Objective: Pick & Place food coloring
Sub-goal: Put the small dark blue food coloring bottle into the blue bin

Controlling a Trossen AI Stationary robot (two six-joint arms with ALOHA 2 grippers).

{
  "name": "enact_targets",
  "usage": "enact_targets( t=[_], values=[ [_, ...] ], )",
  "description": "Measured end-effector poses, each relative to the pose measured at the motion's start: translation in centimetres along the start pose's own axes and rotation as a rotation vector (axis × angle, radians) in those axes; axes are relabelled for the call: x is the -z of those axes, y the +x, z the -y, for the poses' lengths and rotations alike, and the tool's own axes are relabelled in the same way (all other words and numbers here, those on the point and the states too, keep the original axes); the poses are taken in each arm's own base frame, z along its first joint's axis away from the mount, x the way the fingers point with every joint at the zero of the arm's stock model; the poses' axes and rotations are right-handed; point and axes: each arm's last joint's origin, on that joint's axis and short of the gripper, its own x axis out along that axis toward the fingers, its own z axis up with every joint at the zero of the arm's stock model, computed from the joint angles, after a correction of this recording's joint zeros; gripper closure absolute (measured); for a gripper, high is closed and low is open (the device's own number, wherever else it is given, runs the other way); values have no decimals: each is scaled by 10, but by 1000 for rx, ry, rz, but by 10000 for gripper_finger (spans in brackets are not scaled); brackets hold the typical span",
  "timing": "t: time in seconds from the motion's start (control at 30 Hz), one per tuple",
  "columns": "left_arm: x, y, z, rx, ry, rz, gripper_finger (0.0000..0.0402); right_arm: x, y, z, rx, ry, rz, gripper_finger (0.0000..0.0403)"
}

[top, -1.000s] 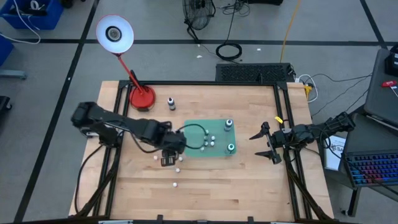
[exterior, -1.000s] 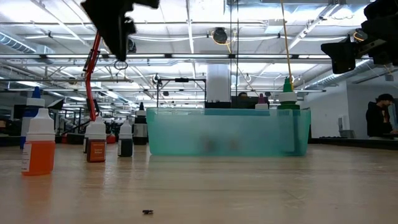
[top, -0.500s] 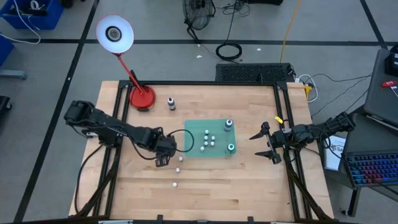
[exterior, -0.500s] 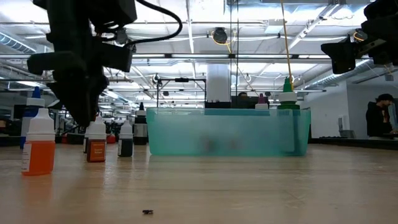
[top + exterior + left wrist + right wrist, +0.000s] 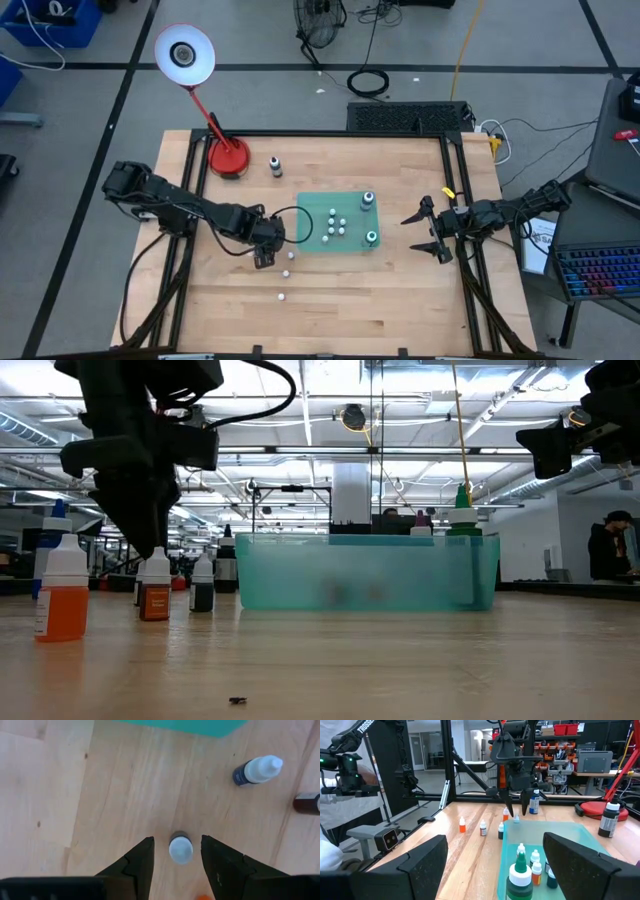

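Food coloring bottle (image 5: 180, 848) stands between left gripper's (image 5: 177, 854) jaws.

**Bottle count around the green mat**

On the green mat (image 5: 355, 212) I count two larger bottles with teal tops (image 5: 368, 199) and six tiny white-capped bottles (image 5: 341, 222). Off the mat I make out at least four more tiny bottles on the wood (image 5: 282, 296). One dark grey-capped bottle (image 5: 275, 165) and one red lamp (image 5: 228, 157) stand beyond the mat.

Bottles (image 5: 340, 592) inside the green tray (image 5: 365, 572) blurred, perhaps several, orange cap (image 5: 202, 897) cut off by the edge
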Motion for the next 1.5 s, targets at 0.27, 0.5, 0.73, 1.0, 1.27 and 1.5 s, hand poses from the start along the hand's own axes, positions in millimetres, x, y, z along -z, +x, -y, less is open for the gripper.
enact_targets(
  t=[0.27,0.5,0.73,1.0,1.27,1.5],
  values=[
    [1,0,1,28,-44,-21,246,0,0,0,0,0,0,89],
    [3,3,0,29,-60,-20,232,0,0,0,0,0,0,89],
    [11,10,-3,13,-66,-49,231,0,0,0,0,0,0,89],
    [10,18,-4,50,-73,22,231,0,0,0,0,0,0,89],
    [10,18,-4,69,-70,10,231,0,0,0,0,0,0,89],
    [10,18,-4,70,-76,10,231,0,0,0,0,0,0,89]
  ],
)
